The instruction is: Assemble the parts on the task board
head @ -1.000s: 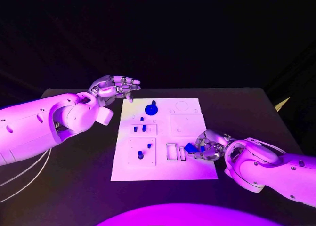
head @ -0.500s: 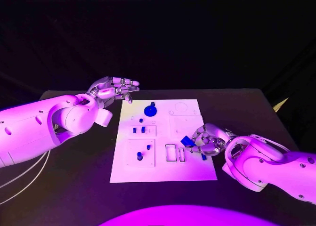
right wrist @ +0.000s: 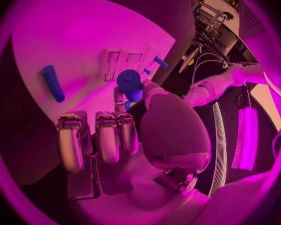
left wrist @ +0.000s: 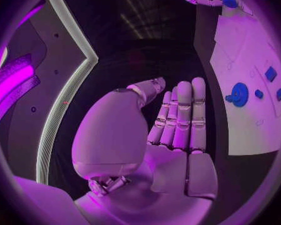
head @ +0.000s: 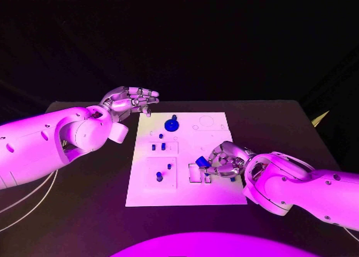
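Observation:
The white task board [head: 198, 197] lies in the middle of the black table. My right hand [head: 227, 161] hovers over the board's near right part and pinches a short blue part [head: 201, 161] between thumb and finger, close above two narrow slots [head: 199, 173]. The right wrist view shows that blue part [right wrist: 129, 84] at the fingertips, the slots [right wrist: 118, 65] beyond it, and a blue rod [right wrist: 52, 83] lying on the board. My left hand [head: 133, 100] hangs off the board's far left corner, fingers extended and holding nothing. A round blue part [head: 172, 125] stands at the board's far end.
Small blue pegs [head: 158, 145] stand in a block on the board's left side, and two more [head: 163, 172] nearer me. Another blue piece [head: 231, 178] lies under my right hand. The left wrist view shows the round blue part [left wrist: 239, 94] on the board [left wrist: 240, 50].
My right hand has carried the blue part leftward over the board toward the narrow slots. The left hand has stayed where it was.

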You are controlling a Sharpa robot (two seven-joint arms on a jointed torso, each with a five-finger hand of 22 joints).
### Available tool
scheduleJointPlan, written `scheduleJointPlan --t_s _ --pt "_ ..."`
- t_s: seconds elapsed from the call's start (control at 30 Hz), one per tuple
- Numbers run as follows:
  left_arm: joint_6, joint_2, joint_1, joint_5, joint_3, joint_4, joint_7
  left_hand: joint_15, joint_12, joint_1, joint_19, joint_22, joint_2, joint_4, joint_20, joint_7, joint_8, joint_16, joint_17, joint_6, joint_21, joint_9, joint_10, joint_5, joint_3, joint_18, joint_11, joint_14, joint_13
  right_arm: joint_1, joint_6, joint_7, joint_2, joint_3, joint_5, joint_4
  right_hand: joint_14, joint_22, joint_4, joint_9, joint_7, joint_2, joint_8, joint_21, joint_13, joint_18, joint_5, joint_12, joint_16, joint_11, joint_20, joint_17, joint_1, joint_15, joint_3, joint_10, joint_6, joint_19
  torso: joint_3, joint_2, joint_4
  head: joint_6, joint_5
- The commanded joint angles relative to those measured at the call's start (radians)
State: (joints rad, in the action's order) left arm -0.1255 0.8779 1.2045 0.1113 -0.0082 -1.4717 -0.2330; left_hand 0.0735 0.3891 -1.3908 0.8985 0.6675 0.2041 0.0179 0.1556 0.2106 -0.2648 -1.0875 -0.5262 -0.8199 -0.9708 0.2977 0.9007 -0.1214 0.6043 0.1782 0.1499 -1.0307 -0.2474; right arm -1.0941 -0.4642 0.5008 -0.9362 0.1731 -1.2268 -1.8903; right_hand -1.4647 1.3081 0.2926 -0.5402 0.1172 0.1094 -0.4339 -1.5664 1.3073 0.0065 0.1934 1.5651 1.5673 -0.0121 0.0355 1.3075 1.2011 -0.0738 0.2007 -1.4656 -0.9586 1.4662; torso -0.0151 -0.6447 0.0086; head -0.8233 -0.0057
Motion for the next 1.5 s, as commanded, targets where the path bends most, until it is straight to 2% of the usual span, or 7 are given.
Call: scheduleJointPlan --t_s 0.03,0.27,0.77,1.17,1.23,1.33,1.5 --pt "0.013 -0.004 0.000 -0.006 0.001 -0.003 -0.004 -0.002 0.002 0.008 -0.001 -0.002 -0.001 0.000 0.008 0.009 -0.005 -0.005 0.001 0.004 0.006 -0.001 -0.007 -0.004 -0.004 0.007 0.002 0.006 0.000 0.003 0.068 0.001 0.015 0.000 0.020 0.011 -0.106 0.263 -0.002 -0.006 -0.061 0.001 -0.009 -0.004 0.260 -0.006 -0.006 0.001 0.003 -0.006 -0.010 0.263 -0.018 -0.007 0.004 -0.103 -0.067 0.105 -0.0005 0.000 0.0003 -0.002 0.000" --pt "0.014 -0.004 0.001 -0.005 0.001 -0.003 -0.004 -0.002 0.002 0.008 -0.001 -0.002 -0.001 0.000 0.008 0.009 -0.005 -0.005 0.001 0.004 0.006 -0.001 -0.007 -0.004 -0.004 0.007 0.002 0.006 0.000 0.011 0.089 -0.010 0.042 0.000 0.034 0.034 -0.106 0.263 -0.004 -0.014 -0.070 0.003 -0.026 -0.004 0.261 -0.006 -0.006 0.001 0.003 -0.012 -0.013 0.263 -0.052 -0.011 0.004 -0.103 -0.086 0.105 0.0003 0.000 -0.0004 -0.006 0.006" --pt "0.015 -0.004 0.001 -0.005 0.001 -0.003 -0.003 -0.002 0.002 0.008 -0.001 -0.002 -0.001 0.000 0.008 0.009 -0.005 -0.005 0.001 0.004 0.006 -0.001 -0.007 -0.004 -0.004 0.007 0.002 0.006 0.000 0.015 0.080 0.001 0.065 0.000 0.013 0.055 -0.106 0.263 -0.002 -0.020 -0.074 0.002 -0.036 -0.004 0.260 -0.006 -0.012 0.001 0.003 -0.016 -0.017 0.263 -0.082 -0.015 0.004 -0.103 -0.090 0.105 0.0000 0.000 -0.0009 -0.005 0.009" --pt "0.014 -0.001 0.001 -0.005 0.001 -0.003 -0.002 -0.002 0.002 0.008 -0.001 -0.002 -0.001 0.000 0.008 0.009 -0.005 -0.005 0.001 0.004 0.006 -0.001 -0.007 -0.004 -0.004 0.007 0.002 0.006 0.000 0.015 0.086 0.011 0.078 0.000 -0.018 0.070 -0.106 0.263 -0.001 -0.028 -0.080 -0.017 -0.053 -0.004 0.261 -0.006 -0.006 0.001 0.003 -0.021 -0.021 0.263 -0.131 -0.020 0.010 -0.103 -0.096 0.105 -0.0001 0.000 -0.0010 -0.004 0.009" --pt "0.014 -0.001 0.001 -0.005 0.001 -0.003 -0.002 -0.002 0.002 0.008 -0.001 -0.002 -0.001 0.000 0.008 0.009 -0.005 -0.005 0.001 0.004 0.006 -0.001 -0.007 -0.004 -0.004 0.007 0.002 0.006 0.000 0.015 0.092 0.013 0.080 0.000 -0.023 0.071 -0.106 0.263 -0.002 -0.031 -0.081 -0.018 -0.057 -0.004 0.260 -0.006 -0.021 0.000 0.003 -0.022 -0.022 0.263 -0.154 -0.021 0.007 -0.103 -0.095 0.105 0.0001 0.000 -0.0011 -0.004 0.009" --pt "0.013 -0.001 0.001 -0.005 0.001 -0.003 -0.002 -0.002 0.002 0.008 -0.001 -0.002 -0.001 0.000 0.008 0.009 -0.005 -0.005 0.001 0.004 0.006 -0.001 -0.007 -0.004 -0.004 0.007 0.002 0.006 0.000 0.015 0.097 0.016 0.083 0.000 -0.030 0.072 -0.106 0.263 -0.002 -0.036 -0.082 -0.016 -0.066 -0.004 0.259 -0.006 -0.078 -0.001 0.003 -0.023 -0.023 0.263 -0.192 -0.022 -0.005 -0.102 -0.092 0.105 0.0003 0.000 -0.0012 -0.004 0.009" --pt "0.013 0.000 0.001 -0.005 0.001 -0.004 -0.002 -0.002 0.002 0.008 -0.001 -0.002 -0.001 0.000 0.008 0.009 -0.005 -0.005 0.001 0.004 0.006 -0.001 -0.007 -0.004 -0.004 0.007 0.002 0.006 0.000 0.015 0.100 0.030 0.087 0.000 -0.053 0.075 -0.106 0.263 -0.002 -0.041 -0.082 -0.005 -0.076 -0.004 0.258 -0.006 -0.080 -0.005 0.003 -0.024 -0.025 0.263 -0.234 -0.022 -0.040 -0.101 -0.086 0.105 0.0005 0.000 -0.0013 -0.002 0.009"
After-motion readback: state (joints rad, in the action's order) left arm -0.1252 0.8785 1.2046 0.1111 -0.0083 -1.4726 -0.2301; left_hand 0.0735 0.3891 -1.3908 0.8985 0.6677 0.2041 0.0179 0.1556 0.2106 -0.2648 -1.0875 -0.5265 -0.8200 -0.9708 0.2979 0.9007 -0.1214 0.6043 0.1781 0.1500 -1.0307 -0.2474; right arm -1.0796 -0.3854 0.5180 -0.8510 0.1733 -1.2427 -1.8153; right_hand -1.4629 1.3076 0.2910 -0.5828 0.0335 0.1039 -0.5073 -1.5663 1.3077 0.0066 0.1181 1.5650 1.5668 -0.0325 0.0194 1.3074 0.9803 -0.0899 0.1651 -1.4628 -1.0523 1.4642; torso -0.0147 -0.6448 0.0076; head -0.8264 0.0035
